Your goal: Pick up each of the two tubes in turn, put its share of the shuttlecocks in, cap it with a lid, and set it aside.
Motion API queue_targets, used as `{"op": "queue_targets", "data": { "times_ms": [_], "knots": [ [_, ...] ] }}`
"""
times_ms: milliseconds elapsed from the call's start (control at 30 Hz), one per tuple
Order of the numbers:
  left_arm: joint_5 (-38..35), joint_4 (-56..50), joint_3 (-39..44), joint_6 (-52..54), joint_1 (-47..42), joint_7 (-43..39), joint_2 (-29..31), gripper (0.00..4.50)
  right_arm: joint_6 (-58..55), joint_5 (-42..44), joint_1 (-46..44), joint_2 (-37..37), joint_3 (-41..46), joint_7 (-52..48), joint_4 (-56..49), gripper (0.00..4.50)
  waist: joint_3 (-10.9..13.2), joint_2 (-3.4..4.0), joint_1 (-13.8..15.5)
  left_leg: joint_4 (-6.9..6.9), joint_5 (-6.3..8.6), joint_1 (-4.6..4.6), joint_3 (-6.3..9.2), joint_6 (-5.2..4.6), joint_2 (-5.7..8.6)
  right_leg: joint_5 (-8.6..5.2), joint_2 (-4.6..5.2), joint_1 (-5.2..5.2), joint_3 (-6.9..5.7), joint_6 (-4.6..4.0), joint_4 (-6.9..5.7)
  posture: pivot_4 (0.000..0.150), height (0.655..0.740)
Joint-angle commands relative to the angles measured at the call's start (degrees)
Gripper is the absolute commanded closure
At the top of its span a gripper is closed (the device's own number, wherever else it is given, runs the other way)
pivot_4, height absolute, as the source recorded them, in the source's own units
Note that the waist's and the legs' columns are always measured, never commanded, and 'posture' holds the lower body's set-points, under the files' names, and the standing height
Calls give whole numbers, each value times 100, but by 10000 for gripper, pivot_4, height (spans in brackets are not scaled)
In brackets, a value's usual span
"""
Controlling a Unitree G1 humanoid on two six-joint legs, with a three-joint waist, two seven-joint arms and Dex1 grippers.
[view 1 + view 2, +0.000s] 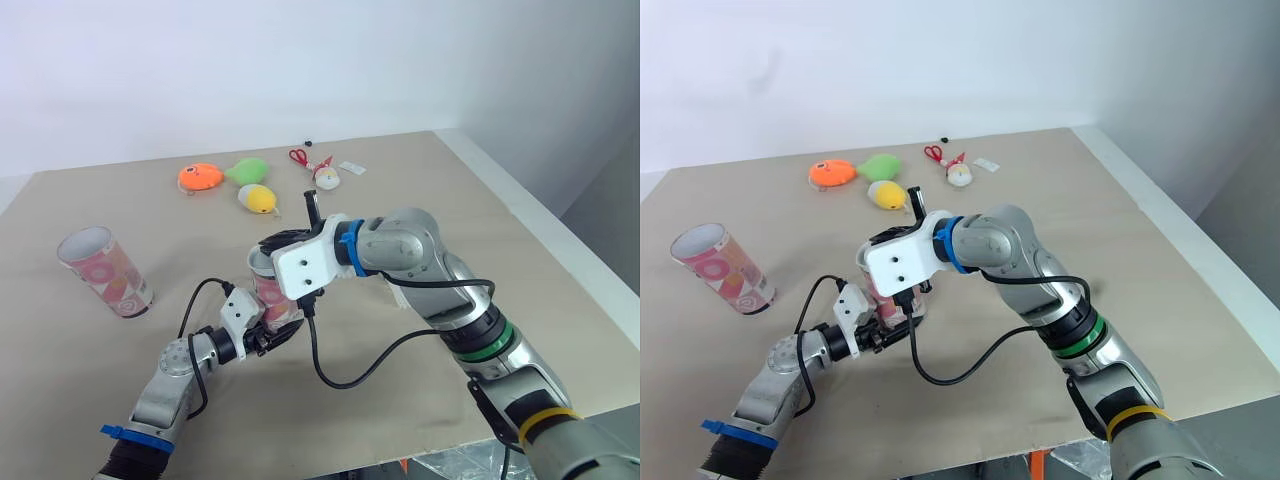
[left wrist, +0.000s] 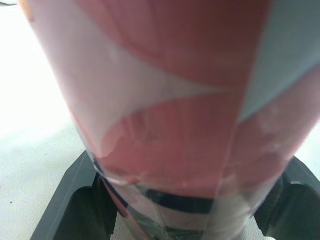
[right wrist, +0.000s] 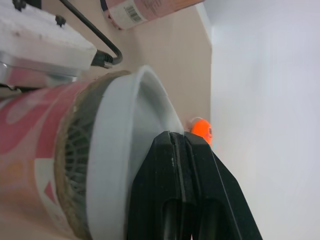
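A pink patterned tube (image 1: 265,292) stands tilted near the table's middle, and my left gripper (image 1: 272,336) is shut on its lower part. In the left wrist view the tube (image 2: 175,125) sits between the black fingers (image 2: 70,205). My right gripper (image 3: 182,140) is at the tube's mouth, shut on the rim of a white lid (image 3: 120,150) that rests partly over the opening. Shuttlecock mesh (image 3: 75,155) shows inside, under the lid. The second pink tube (image 1: 105,272) stands alone at the left of the table, its top whitish.
At the back of the table lie an orange toy (image 1: 200,178), a green toy (image 1: 247,169), a yellow toy (image 1: 258,198), red scissors (image 1: 299,157) and a small white item (image 1: 327,180). The table's right edge (image 1: 560,250) runs close to my right arm.
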State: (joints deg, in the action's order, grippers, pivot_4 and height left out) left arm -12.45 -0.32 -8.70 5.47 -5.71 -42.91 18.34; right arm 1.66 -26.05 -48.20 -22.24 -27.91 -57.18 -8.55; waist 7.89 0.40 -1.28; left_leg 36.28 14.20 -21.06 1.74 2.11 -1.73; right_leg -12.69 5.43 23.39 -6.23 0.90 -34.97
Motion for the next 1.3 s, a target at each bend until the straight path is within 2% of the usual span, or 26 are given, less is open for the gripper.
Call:
{"op": "queue_targets", "data": {
  "times_ms": [33,200,367,467,567,667,833,1000,1100,1200,1300],
  "knots": [
    [170,173,-162,97,17,53,-7,15752,35,-366,497,44,-800,-92,850,44499,-2,2,0,0,0,0,0,1,0,0,3,0,-4,1,2,1500,7400],
    [177,181,-158,97,12,50,-15,15752,117,-404,573,279,-748,166,1018,44499,-16,28,-6,0,3,2,16,4,-6,-1,6,1,-47,1,32,1500,7400],
    [177,192,-160,85,11,53,-17,15752,315,-476,704,245,-881,105,1074,44499,-55,111,-15,2,30,-53,92,3,-19,12,38,-8,-216,23,175,1500,7400],
    [178,199,-165,84,4,53,-13,15752,219,-327,674,271,-762,-45,911,44499,-62,124,-19,4,44,-68,90,-1,-37,31,74,-5,-289,56,217,1500,7400],
    [186,203,-167,85,-3,46,-17,15752,149,-118,536,261,-632,-201,769,44499,-79,168,-19,4,45,-110,87,-2,-88,45,51,-5,-334,80,304,1500,7400],
    [188,221,-167,78,-15,32,-17,15752,134,22,362,264,-501,-246,682,44499,-52,154,3,4,45,-52,53,-2,-76,45,76,0,-348,81,263,1500,7400],
    [199,264,-154,60,-42,9,-23,15752,-404,632,83,388,-159,-558,311,44499,-18,123,33,5,44,-27,-19,-2,-74,46,87,12,-308,81,193,1500,7400],
    [210,286,-141,54,-60,-19,-39,15752,-1184,1337,-280,411,304,-882,-3,44499,48,122,131,5,43,-33,-30,-4,-72,46,85,19,-304,81,180,1500,7400],
    [218,280,-140,60,-53,-37,-44,15752,-1660,1730,-502,435,576,-964,-130,44499,82,96,187,8,37,-45,-52,-11,-67,53,85,41,-298,93,167,1500,7400],
    [224,280,-142,62,-53,-50,-49,15752,-2142,2062,-666,443,750,-987,-253,44499,108,60,195,18,25,-59,-61,-18,-42,90,86,77,-248,118,104,1500,7400],
    [222,284,-150,58,-60,-55,-47,15752,-2635,2423,-798,508,924,-895,-289,44499,116,47,198,20,17,-101,-55,-31,-15,170,87,98,-219,80,83,1500,7400]
  ]
}}
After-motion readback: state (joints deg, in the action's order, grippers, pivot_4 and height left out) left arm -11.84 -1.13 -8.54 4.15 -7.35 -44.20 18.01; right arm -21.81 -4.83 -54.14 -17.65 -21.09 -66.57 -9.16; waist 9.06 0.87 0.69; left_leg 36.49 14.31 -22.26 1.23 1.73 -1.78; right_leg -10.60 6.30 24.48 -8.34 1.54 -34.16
